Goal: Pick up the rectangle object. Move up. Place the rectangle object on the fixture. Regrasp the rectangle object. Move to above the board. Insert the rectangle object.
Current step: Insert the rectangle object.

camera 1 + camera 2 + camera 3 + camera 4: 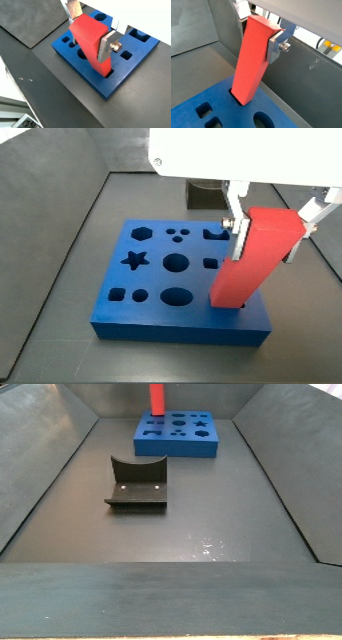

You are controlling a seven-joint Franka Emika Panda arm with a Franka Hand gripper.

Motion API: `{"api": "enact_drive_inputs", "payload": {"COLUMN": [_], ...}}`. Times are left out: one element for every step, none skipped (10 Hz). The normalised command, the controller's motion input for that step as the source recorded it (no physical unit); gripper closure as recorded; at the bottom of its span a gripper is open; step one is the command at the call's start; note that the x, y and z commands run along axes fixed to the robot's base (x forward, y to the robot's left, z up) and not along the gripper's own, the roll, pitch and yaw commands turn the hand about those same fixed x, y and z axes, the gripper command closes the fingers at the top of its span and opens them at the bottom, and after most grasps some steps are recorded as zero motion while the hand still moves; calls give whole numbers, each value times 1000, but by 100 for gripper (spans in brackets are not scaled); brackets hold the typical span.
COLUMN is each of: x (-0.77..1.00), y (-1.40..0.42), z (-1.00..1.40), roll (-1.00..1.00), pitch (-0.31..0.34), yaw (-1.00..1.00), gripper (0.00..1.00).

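One rectangle object (254, 258) in gripper (277, 216), tilted at board (147, 288) edge slot.

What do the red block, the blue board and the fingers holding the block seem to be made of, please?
Block: probably plastic, matte, uniform red-orange, sharp edges. Board: likely plastic too, matte blue with cleanly cut holes. Fingers of the gripper, clamped on the block's upper end over the board: evidently metal, flat silver plates with a bolt.

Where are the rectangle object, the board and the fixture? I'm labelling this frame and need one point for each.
rectangle object (254, 258): side view, on its broad red front face.
board (154, 283): side view, on bare blue top between cutouts.
fixture (138, 474): side view, on its upright back wall.
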Motion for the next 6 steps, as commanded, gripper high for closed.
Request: {"api": "enact_drive_inputs", "payload": {"x": [186,111,0,0,111,149], "y": [-77,0,0,0,37,171], "z": [-211,-154,0,-54,-240,-414], "roll": [-489,-303,-69,-77,-403,-731], "pitch": [-17,0,0,0,0,0], "yaw": [-246,-86,0,0,0,0], "gripper": [100,100,100,100,100,100]}}
